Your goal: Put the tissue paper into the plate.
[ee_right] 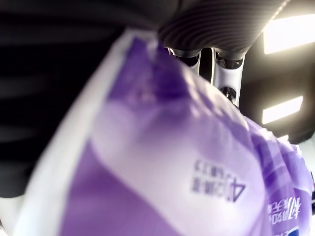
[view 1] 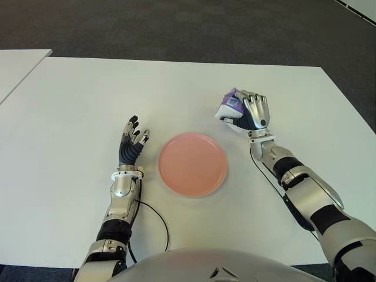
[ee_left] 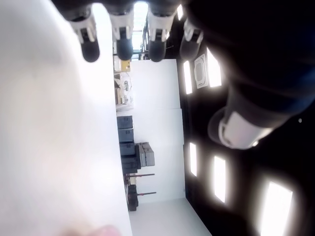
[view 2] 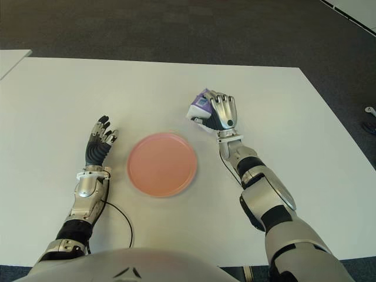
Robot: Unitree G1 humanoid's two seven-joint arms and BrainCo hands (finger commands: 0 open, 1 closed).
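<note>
Right of the pink plate point(view 1: 192, 164), the right hand point(view 1: 249, 111) is up off the white counter point(view 1: 70, 111), forearm angled in from the near right corner, wrist bent so the back of the hand faces the head camera. Its fingers are wrapped around a purple-and-white tissue pack point(view 1: 229, 104), which pokes out on the hand's left side; the right wrist view is filled with that purple wrapper point(ee_right: 187, 162) pressed close against the palm, with dark fingers point(ee_right: 216, 29) curling over its top. The pack is in the grasp, beyond the plate's far right rim and clear of it, not over the dish itself.

Over on the other side, the left hand point(view 1: 133, 143) shows just left of the plate, forearm running up from the near edge, fingers extended and slightly spread, holding nothing. The left wrist view shows fingertips point(ee_left: 90, 46) straight out over bare white counter.

Plate sits near the counter's middle, a little toward the near edge, bare inside. Broad open surface lies toward the far edge and out to both sides; dark carpet point(view 1: 176, 26) lies beyond the far edge.
</note>
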